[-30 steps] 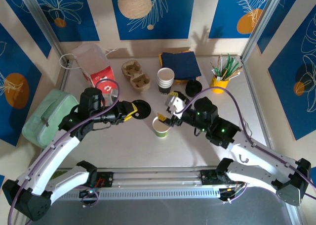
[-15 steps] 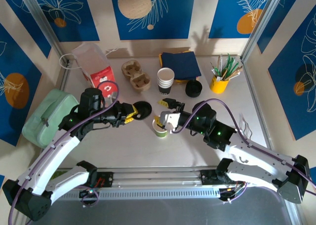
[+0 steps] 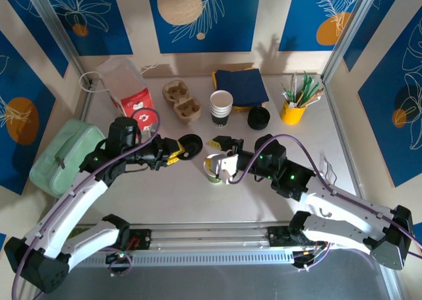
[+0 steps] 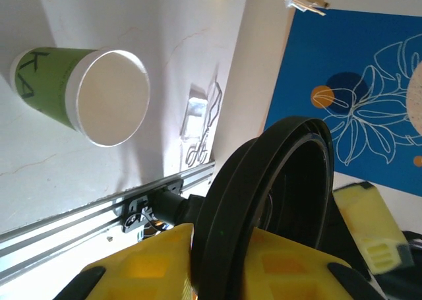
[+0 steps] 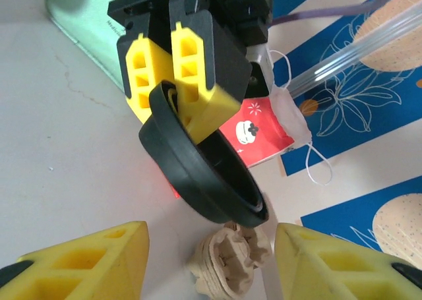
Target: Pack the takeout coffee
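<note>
The lime-green paper cup [image 3: 212, 169] stands upright mid-table with no lid on it; the left wrist view shows its open white mouth [image 4: 79, 89]. My left gripper [image 3: 177, 150] is shut on a round black plastic lid [image 3: 190, 145], pinching its rim edge-on between the yellow pads [image 4: 151, 260], left of the cup. The right wrist view shows that lid [image 5: 204, 175] tilted under the left gripper [image 5: 178, 69]. My right gripper [image 3: 223, 153] hangs open above the cup, its fingers [image 5: 72, 260] wide apart with nothing between them.
A stack of white-rimmed cups [image 3: 221, 107], cardboard carriers [image 3: 182, 101], another black lid [image 3: 258, 118], navy napkins [image 3: 241, 84] and a yellow cup of stirrers [image 3: 293, 109] stand behind. A red-and-white bag [image 3: 128, 89] and a mint pouch [image 3: 66, 151] lie left.
My right gripper has swung left and hangs above the cup. The left gripper still holds the lid and has barely moved.
</note>
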Robot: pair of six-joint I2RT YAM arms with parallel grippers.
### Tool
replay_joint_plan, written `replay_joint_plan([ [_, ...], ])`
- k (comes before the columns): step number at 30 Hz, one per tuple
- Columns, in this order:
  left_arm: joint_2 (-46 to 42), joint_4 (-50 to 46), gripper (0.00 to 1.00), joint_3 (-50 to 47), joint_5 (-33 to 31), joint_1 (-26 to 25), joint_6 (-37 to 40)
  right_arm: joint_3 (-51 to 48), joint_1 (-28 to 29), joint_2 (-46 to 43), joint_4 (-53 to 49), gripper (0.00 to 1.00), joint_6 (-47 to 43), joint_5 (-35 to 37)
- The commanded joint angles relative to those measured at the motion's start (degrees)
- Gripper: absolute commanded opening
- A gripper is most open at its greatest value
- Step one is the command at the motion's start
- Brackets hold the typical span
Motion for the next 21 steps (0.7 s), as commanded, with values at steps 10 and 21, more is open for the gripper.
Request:
replay_joint_plan([
  [10,2.4,-9.3,0.19,5.9,0.9,0.5,7.4,7.9,-2.0,3.2,-11.7,0.48,-11.4,-4.5],
  [21,3.4,-9.1,0.18,6.1,1.8,0.5,7.8,10.6,-2.0,5.8,-11.0,0.47,-13.1,-5.0],
])
